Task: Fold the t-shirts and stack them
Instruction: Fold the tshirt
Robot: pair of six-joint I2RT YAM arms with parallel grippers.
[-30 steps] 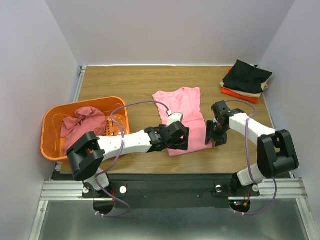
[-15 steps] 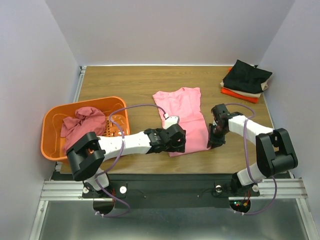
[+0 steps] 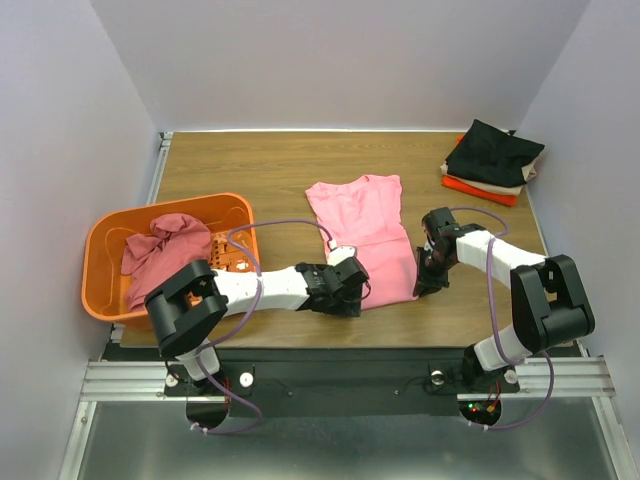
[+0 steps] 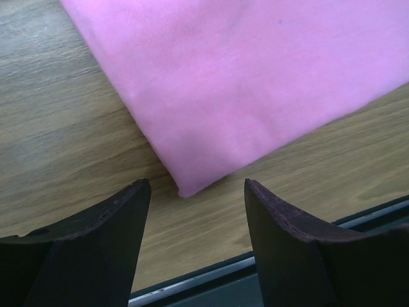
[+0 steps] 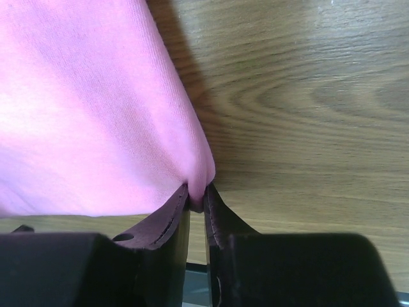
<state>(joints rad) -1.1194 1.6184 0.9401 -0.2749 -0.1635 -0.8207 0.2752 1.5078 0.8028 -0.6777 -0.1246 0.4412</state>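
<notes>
No text, label, brand mark, number or sign can be read in any view: none on the pink t-shirt, the stack of folded t-shirts, the orange basket or the worktop.
</notes>
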